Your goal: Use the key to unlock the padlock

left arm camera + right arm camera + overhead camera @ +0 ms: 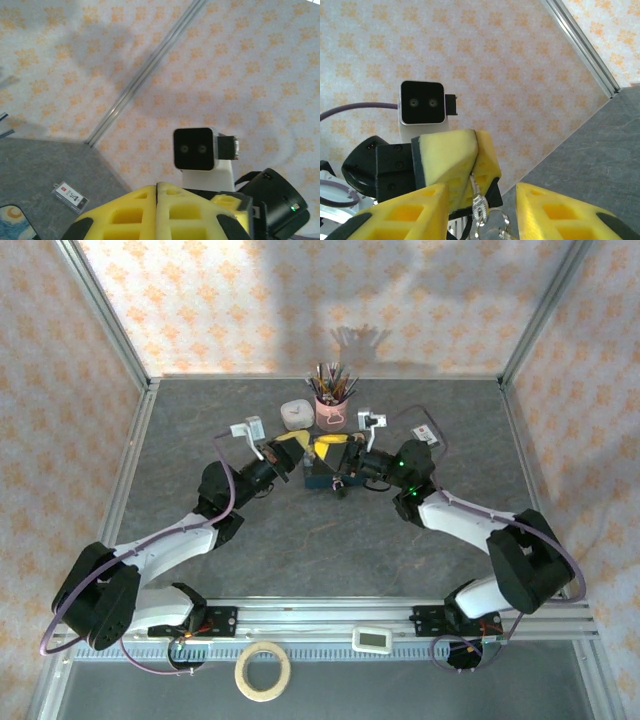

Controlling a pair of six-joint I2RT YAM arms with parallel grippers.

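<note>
Listing from the left of the overhead view:

- Left arm (pixel 160 550): reaches from the near left corner toward the middle of the table.
- Left gripper (pixel 157 200): its yellow foam pads are pressed together along one seam. Seen from the right wrist, it is clamped on the key (pixel 475 192), a thin silvery shaft hanging down from between the pads. Small metal rings dangle at the key's lower end.
- White rounded container (pixel 295 415): stands near the back wall.
- Pink cup (pixel 331 412): holds pens or brushes and stands just beside the container.
- Blue painted tin (pixel 322 477): sits on the grey table (pixel 300 550), under the spot where both grippers meet.
- Right gripper (pixel 480 197): its pads are spread apart, one on either side of the hanging key, and neither touches it.
- White card (pixel 425 433): lies flat on the table behind the right arm (pixel 470 525).
- Near rail: a roll of tape (pixel 263 670), and to its right a small white device with a screen (pixel 372 640).
</note>
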